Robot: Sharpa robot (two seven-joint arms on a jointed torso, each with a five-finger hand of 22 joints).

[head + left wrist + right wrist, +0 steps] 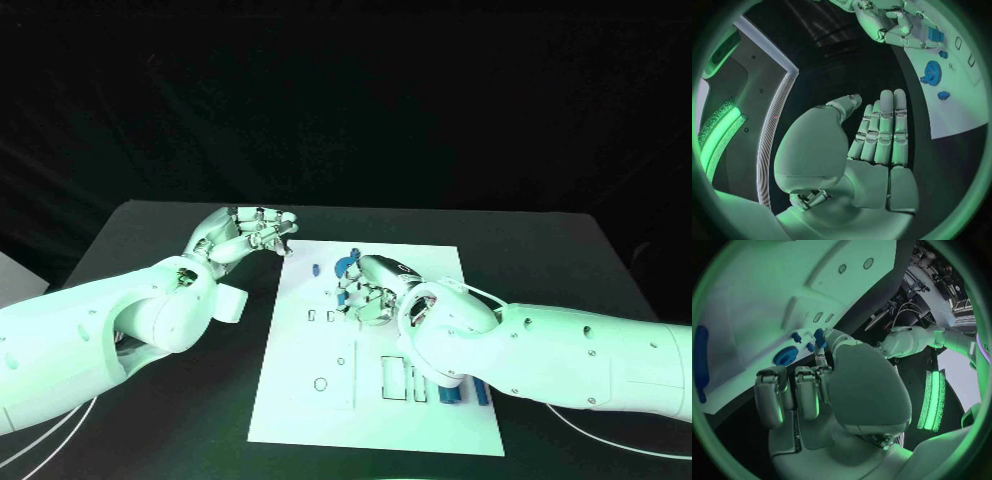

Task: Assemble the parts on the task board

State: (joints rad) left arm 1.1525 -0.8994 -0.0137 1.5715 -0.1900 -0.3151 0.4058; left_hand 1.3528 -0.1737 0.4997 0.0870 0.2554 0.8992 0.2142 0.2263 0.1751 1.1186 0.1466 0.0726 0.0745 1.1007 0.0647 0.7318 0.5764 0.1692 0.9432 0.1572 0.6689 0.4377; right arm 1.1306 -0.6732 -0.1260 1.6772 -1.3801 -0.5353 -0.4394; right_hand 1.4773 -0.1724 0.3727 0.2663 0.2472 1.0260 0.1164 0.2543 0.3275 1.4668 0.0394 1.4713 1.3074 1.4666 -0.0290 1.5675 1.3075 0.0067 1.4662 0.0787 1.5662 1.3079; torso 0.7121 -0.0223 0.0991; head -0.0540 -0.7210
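My right hand point(378, 290) is over the middle of the task board point(310, 400), fingers curled and pinching a small blue part point(819, 336) at the fingertips. I judge this the placing step; next I need to line the piece up with its seat and press it home. A blue gear point(786, 355) lies flat near the board's far edge, with small blue pieces beside it. My left hand point(248, 232) hangs off the board's far left corner, fingers straight and together, holding nothing
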